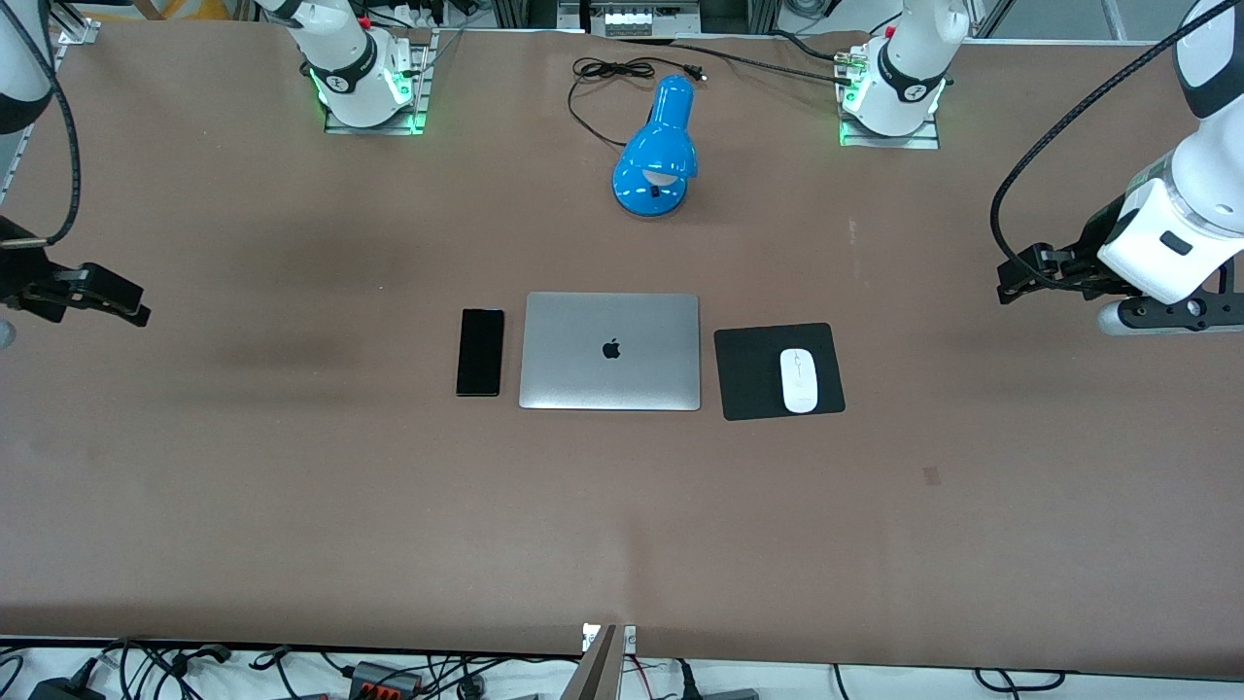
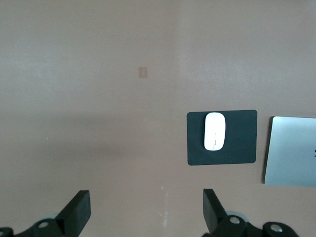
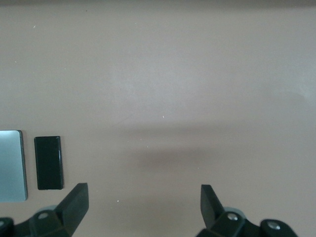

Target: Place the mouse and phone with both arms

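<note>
The white mouse (image 1: 799, 380) lies on a square black mat (image 1: 753, 374) beside the closed silver laptop (image 1: 610, 351), toward the left arm's end; it also shows in the left wrist view (image 2: 215, 131). The black phone (image 1: 480, 352) lies flat on the table beside the laptop, toward the right arm's end, and shows in the right wrist view (image 3: 49, 162). My left gripper (image 1: 1011, 285) hangs open and empty over bare table at its end (image 2: 146, 212). My right gripper (image 1: 126, 309) hangs open and empty over bare table at its end (image 3: 144, 207).
A blue desk lamp (image 1: 658, 156) with a black cord (image 1: 607, 73) lies farther from the front camera than the laptop. The two arm bases (image 1: 369, 83) (image 1: 889, 97) stand along the table's edge farthest from the front camera. A small patch (image 1: 931, 474) marks the brown table.
</note>
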Tool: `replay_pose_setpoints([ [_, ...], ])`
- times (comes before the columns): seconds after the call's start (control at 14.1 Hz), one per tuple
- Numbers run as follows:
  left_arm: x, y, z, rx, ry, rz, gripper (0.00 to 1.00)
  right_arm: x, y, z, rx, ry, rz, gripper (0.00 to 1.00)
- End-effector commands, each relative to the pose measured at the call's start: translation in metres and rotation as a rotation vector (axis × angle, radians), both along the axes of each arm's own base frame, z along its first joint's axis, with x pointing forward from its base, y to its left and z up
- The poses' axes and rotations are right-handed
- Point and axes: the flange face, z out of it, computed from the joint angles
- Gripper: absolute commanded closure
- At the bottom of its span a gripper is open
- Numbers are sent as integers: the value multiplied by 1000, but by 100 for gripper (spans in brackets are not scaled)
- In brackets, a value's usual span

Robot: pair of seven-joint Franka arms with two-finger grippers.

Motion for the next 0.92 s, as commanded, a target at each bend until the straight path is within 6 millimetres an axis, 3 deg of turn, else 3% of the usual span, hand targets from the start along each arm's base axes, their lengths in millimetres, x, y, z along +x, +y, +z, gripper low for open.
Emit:
replay_pose_setpoints([
  [0.0, -5, -2, 3, 8, -16, -29, 0, -26, 0, -7, 7, -16, 31, 0],
  [0.35, -7, 0, 5, 10, -13, -29, 0, -43, 4, 20, 1, -2, 41, 0],
  [0.85, -7, -3, 4, 7, -13, -33, 0, -47, 2, 22, -1, 25, 47, 0],
])
